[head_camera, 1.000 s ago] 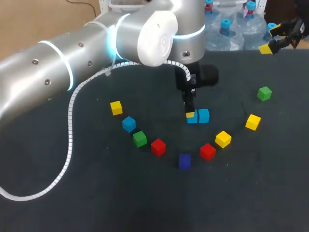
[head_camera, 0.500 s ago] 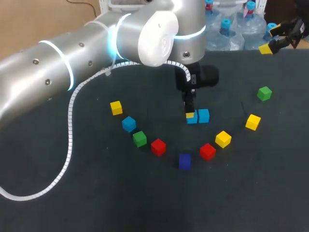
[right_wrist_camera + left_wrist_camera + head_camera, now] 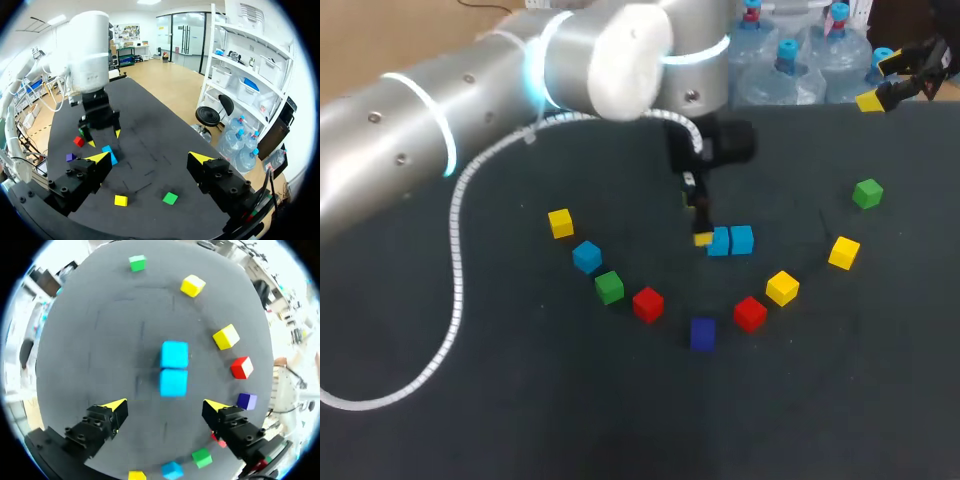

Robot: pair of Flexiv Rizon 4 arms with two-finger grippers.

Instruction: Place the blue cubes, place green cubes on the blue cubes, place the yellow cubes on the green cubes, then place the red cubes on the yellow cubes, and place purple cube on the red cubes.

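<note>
Just ahead of the left gripper (image 3: 166, 406): the blue pair (image 3: 174, 369) is sitting on the table (image 3: 100, 340), two blue cubes touching face to face as one short bar.
Left fingers: they're standing spread wide, one yellow tip out to each side of the blue pair's near end, touching neither cube and pinching nothing.
Long axis: the blue pair is pointing straight away from the gripper, crosswise to the line between the fingertips.
Loose cubes: a third blue cube (image 3: 586, 257), two green cubes, three yellow cubes, two red cubes (image 3: 648, 304) and the purple cube (image 3: 702, 333) are curving around the blue pair, none touching it.
Right gripper (image 3: 149, 159): it's hanging well apart from the blue pair, fingers spread, gripping nothing.
</note>
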